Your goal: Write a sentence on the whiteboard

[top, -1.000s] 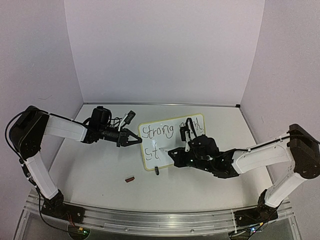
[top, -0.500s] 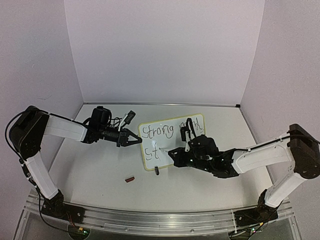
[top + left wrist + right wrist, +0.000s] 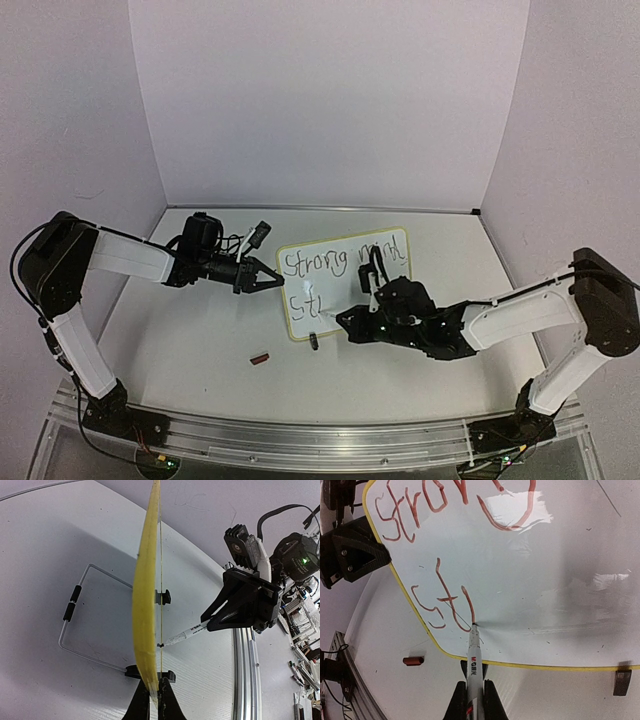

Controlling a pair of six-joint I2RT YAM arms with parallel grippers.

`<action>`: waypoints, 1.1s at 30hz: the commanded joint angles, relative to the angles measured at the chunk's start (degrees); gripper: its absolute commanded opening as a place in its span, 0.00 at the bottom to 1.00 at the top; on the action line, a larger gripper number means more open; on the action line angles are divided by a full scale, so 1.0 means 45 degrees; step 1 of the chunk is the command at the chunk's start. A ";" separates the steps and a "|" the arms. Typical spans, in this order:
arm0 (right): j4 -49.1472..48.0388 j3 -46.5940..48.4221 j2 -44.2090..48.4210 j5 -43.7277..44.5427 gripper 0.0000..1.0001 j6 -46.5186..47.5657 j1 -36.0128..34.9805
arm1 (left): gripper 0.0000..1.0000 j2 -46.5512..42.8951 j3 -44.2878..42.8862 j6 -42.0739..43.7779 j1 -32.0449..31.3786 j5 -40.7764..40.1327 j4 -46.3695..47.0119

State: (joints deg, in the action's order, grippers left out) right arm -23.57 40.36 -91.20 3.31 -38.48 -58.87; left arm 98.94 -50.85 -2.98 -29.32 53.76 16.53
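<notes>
Pale walls box in the white counter (image 3: 180, 330) on three sides, leaving bare room behind the whiteboard (image 3: 340, 290) and to its near left, where only a small red cap (image 3: 261, 357) lies, apart from the frame. The whiteboard sits mid-counter, propped on its wire stand (image 3: 75, 615). The left gripper (image 3: 272, 281) is pressed together on the board's yellow left edge, which the left wrist view shows edge-on. The right gripper (image 3: 471, 692) pinches a slim marker (image 3: 473, 650) whose tip touches the board low down, near the bottom frame, at the foot of a stroke. The sentence (image 3: 315, 264) reads "Strong" on top, then a word half hidden by the right arm's cable from above and cut off in the right wrist view. The second line shows "St" and one more stroke. The right arm covers the board's near right corner. A black clip (image 3: 313, 341) sits at the bottom edge.
</notes>
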 commanded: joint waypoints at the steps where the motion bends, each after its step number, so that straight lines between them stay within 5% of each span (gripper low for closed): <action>1: 0.0213 0.0128 -0.0273 0.0105 0.00 -0.0123 -0.0028 | 0.00 -0.0208 0.0227 0.0565 -0.0086 -0.0393 -0.0530; 33: -0.1434 -0.0849 0.1174 0.1898 0.00 -0.0193 -0.0028 | 0.00 -0.0223 0.0239 0.0585 -0.0086 -0.0369 -0.0549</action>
State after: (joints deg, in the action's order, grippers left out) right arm -27.26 38.08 -88.61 10.58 -39.11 -59.28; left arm 98.94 -50.85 -2.97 -29.30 53.76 16.52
